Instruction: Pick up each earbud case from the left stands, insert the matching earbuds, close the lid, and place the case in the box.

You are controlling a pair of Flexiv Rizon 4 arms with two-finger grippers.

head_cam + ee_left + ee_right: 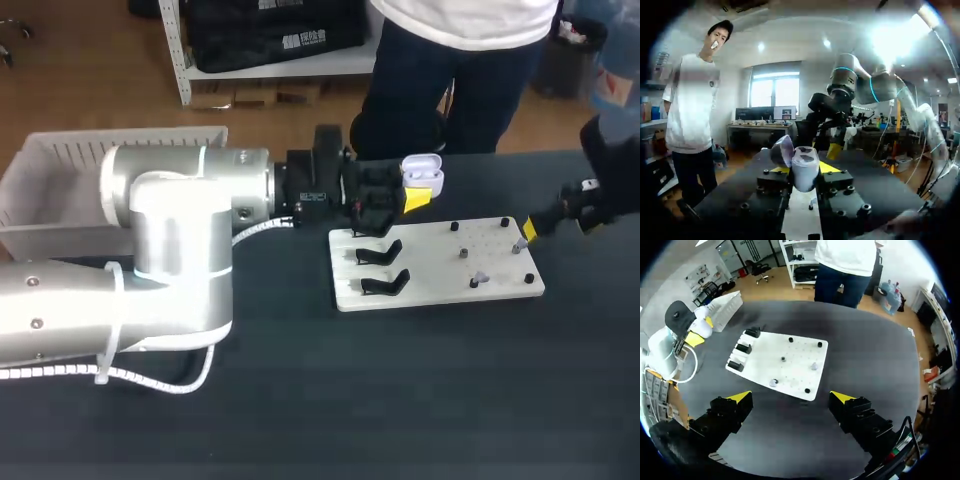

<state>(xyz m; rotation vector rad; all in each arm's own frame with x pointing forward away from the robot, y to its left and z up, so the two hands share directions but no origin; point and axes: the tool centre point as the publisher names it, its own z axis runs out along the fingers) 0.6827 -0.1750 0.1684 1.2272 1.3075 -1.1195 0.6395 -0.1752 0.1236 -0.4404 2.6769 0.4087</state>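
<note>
Between the fingers of the left hand (412, 197), held above the far left corner of the board, sits the white plastic earbud case (422, 172). Its rounded body is pinched from both sides and its lid stands hinged open, so the sockets face up. Just below it lies the flat white board (440, 268). Three black stands (380, 250) are empty on the board's left side, and short dark pegs are scattered across the rest. One small pale earbud (774, 383) rests near the board's near edge and a second one (814, 366) sits further in. The right hand (790, 399) hangs over the board's right end with its yellow tips spread wide and nothing between them. A white slatted plastic box (60, 160) waits at the far left of the dark surface (300, 400), well apart from the board. The case looks lifted and ready, with the earbuds not yet fetched. The risks seem to lie there. The earbuds are tiny and smooth, so an off-centre pinch could flick one away or jam it against a peg. Pressing one into the case could also tilt the rounded shell in its grip, or knock the lid shut.
</note>
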